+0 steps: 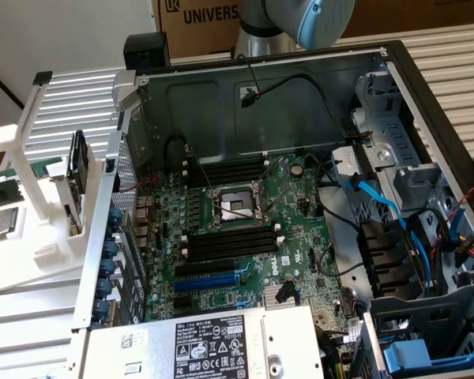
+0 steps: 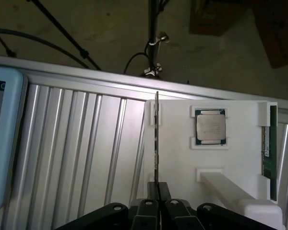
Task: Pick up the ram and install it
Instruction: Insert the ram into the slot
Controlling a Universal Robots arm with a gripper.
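**A:** The exterior view is unevenly bright. The white holder (image 1: 43, 257) almost washes out, and the ribbed table (image 1: 63, 126) beside it glares.

**B:** Toward the exterior view's right of the holder, the computer case (image 1: 300, 103) lies in soft shadow.

**A:** And the wrist view?

**B:** It's dimmer. The holder glows, the ribs beside it carry pale streaks, and the floor (image 2: 86, 33) beyond is murky.

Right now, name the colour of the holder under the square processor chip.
White. The holder shows best in the wrist view.
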